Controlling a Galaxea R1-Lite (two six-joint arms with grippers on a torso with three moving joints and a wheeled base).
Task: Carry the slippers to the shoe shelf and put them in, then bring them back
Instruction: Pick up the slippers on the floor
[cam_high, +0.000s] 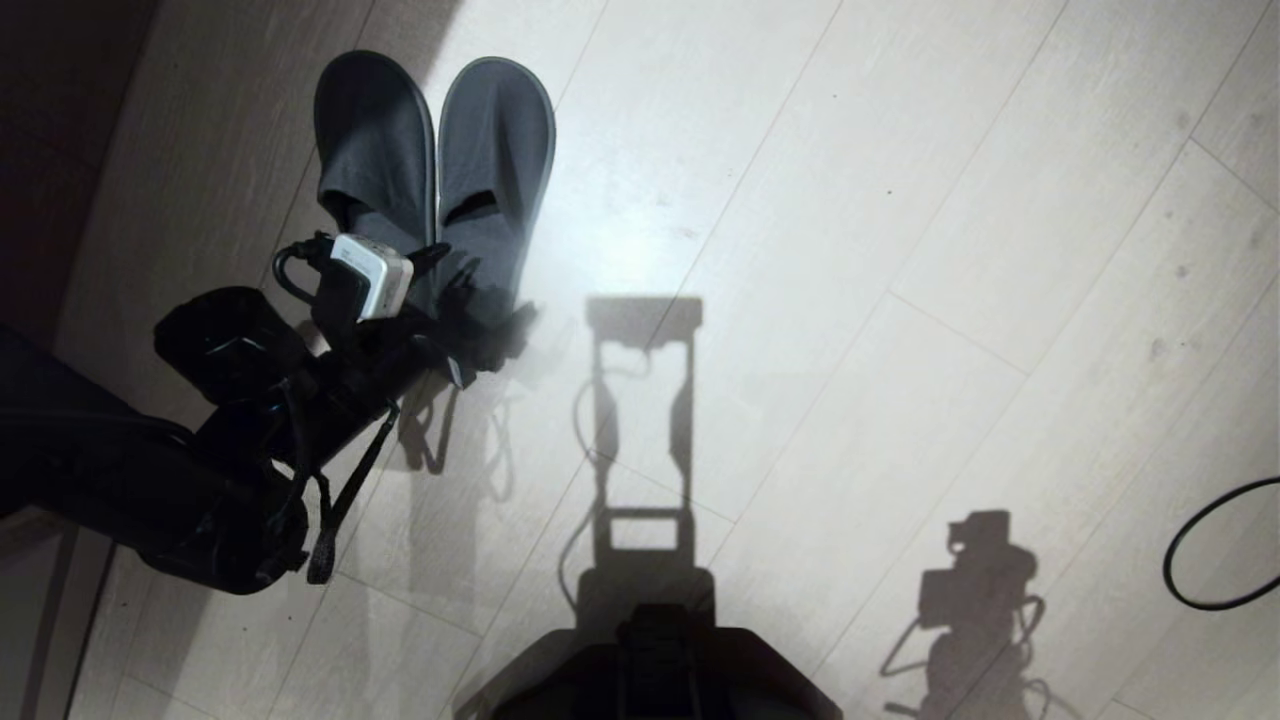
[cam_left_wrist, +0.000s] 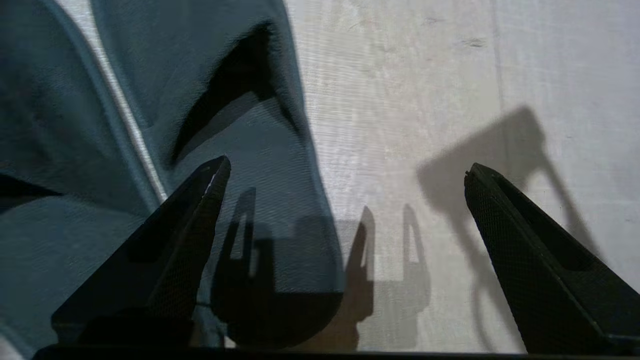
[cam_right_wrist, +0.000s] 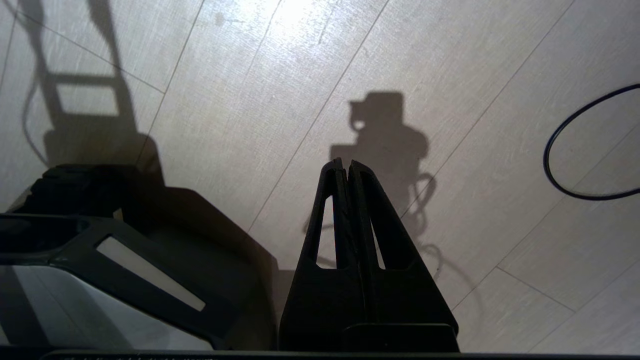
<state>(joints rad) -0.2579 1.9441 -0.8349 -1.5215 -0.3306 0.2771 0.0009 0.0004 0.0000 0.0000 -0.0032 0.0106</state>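
My left gripper (cam_left_wrist: 345, 170) is spread wide, holding nothing, one finger (cam_left_wrist: 200, 210) over a slipper's heel. The slippers (cam_high: 435, 170) lie side by side on the floor (cam_high: 900, 200) at my eleven o'clock. Right gripper (cam_right_wrist: 346, 167), seen only in its wrist view, is clenched empty; cable (cam_right_wrist: 575, 145) at two o'clock.

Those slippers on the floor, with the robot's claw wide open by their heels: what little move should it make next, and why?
Probably shift sideways to straddle both heels, then lower. The left gripper is open over the heel end of the slippers, holding nothing. One fingertip is over the nearer slipper, the other over bare floor. The right gripper is shut, away from them.
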